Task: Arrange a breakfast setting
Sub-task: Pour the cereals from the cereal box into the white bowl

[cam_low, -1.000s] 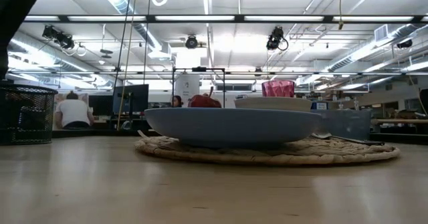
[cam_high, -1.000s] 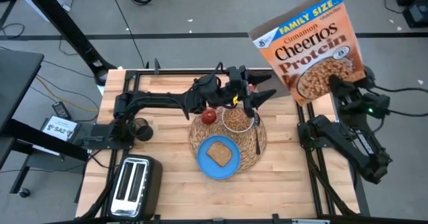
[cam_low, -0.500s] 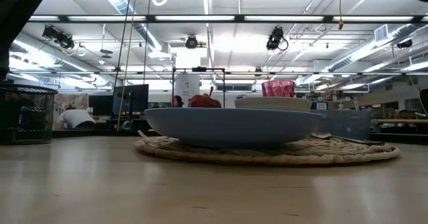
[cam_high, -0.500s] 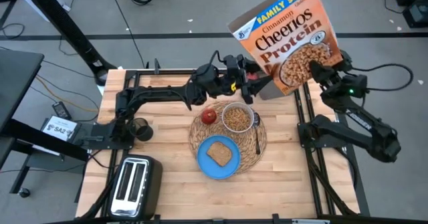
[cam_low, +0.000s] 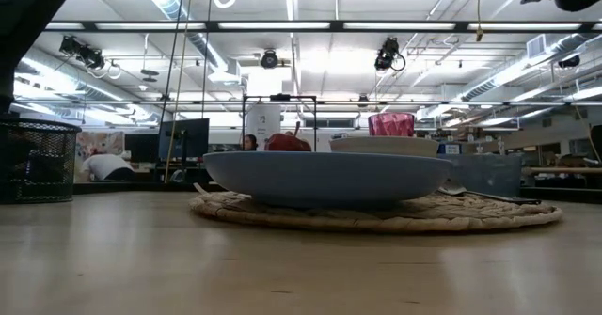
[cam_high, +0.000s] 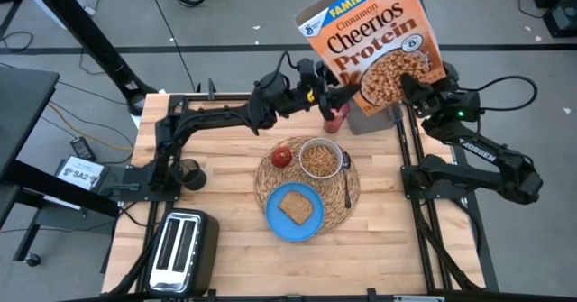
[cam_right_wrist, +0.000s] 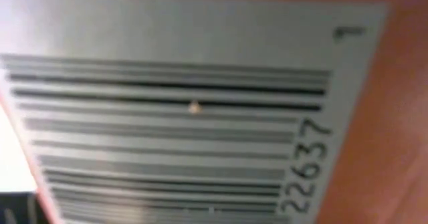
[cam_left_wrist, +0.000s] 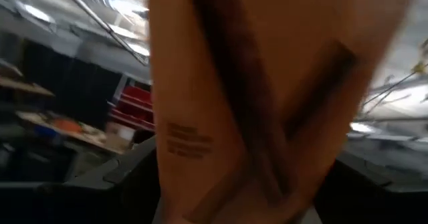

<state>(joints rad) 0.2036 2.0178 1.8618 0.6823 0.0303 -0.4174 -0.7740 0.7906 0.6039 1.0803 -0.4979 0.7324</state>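
**Both grippers up at the far edge, box held aloft**

Left gripper reached over the far edge of the worktop, close against the box; its fingers were apart. Its wrist view was filled by an orange box face.

At the near left corner stood a toaster, with a dark mesh cup near the left edge. Around mid-table lay the mat. On it sat the apple at far left, the bowl of cereal just beside it, the spoon along the right side, and the plate with toast at the near edge. The glass stood by the far edge, under the box.

Right gripper held the box by its lower end, tilted, above the far right corner; its wrist view showed only the barcode.
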